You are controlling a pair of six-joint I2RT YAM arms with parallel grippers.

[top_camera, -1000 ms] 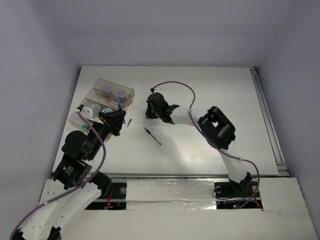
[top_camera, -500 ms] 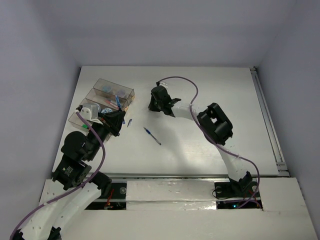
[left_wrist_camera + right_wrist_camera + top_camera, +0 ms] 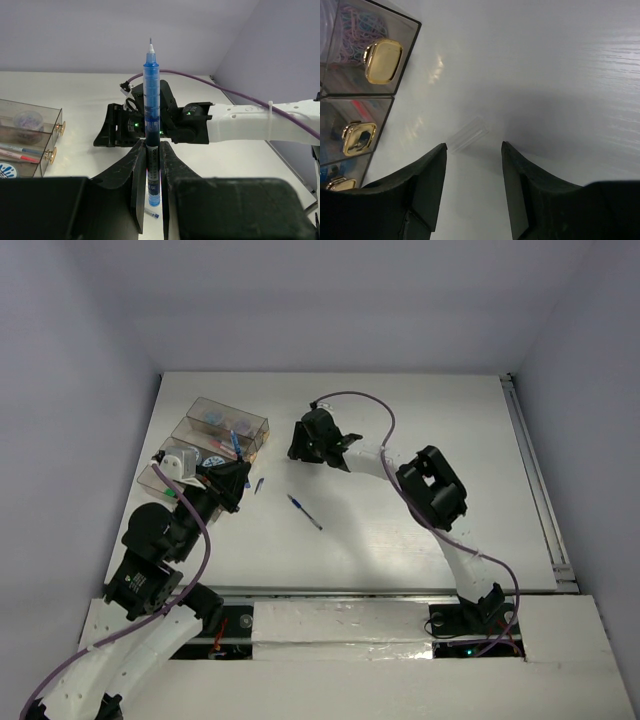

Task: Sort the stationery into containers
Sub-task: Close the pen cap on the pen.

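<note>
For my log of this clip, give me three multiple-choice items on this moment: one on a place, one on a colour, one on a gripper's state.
1. Where does the loose slim blue pen lie? A in a clear compartment; B on the white table between the arms; C across a black marker.
2. What colour is the upright slim pen in the left gripper? A pink; B green; C blue.
3. The right gripper is: A open above the table; B shut on a marker; C shut, empty.
1 B: the top view shows it on bare tabletop. 2 C: its barrel is blue in the left wrist view. 3 A: a wide gap separates its fingers.
</note>
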